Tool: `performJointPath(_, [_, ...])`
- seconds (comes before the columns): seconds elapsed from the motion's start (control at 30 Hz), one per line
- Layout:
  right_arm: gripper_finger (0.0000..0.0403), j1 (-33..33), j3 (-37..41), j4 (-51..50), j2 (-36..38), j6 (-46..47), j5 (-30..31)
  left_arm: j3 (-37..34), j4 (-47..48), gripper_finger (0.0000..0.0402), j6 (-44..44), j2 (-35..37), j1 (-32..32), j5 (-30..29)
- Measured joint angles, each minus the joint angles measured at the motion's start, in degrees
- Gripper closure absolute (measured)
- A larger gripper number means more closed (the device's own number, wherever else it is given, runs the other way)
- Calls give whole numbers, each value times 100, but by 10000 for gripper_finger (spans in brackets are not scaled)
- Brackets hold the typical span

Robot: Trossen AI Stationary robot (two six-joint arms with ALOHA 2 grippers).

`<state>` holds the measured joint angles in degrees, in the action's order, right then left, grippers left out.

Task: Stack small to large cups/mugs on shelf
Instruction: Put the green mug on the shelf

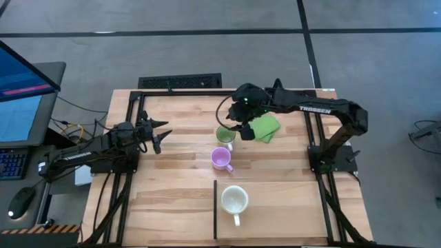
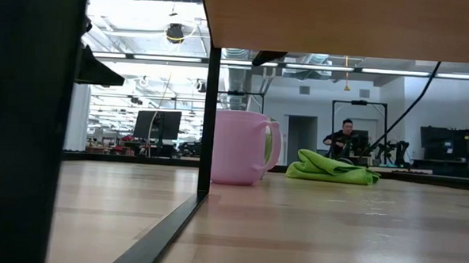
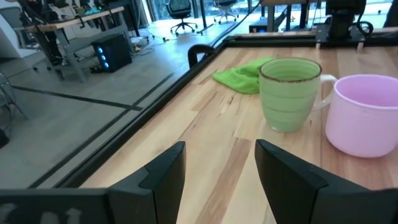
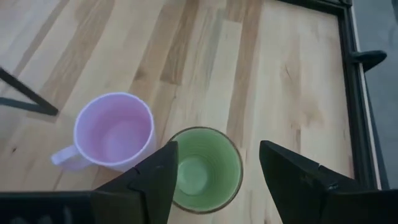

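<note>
The left gripper (image 1: 160, 134) hovers open at the surface's (image 1: 179, 193) left side, the right gripper (image 4: 214, 168) hovers open above the upright green mug (image 1: 225, 135), with the purple mug (image 1: 220, 158) just beside it and the white mug (image 1: 234, 200) nearer the front edge.

Floor: grey floor (image 1: 207, 48) crossed by dark lines, upper part of the high view.
Left edge: monitor (image 1: 21, 103), keyboard (image 1: 12, 164), mouse (image 1: 21, 201).
Far room: ceiling lights (image 2: 142, 58), a seated person (image 2: 343, 139).
Upper left, left wrist view: office chairs (image 3: 180, 11).
</note>
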<state>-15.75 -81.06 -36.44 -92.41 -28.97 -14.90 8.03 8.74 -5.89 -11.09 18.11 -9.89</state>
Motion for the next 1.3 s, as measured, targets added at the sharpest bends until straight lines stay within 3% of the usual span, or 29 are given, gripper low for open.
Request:
performJointPath(0.33, [154,-90,-294,-190,-718,48,28,0,64,216,11,0,0,0])
performJointPath(0.57, [154,-82,-669,-399,-1181,-3,511,0,87,216,13,0,0,0])
performJointPath(1.3, [154,-160,-826,-574,-1652,330,729,0,101,216,70,-4,-2,2])
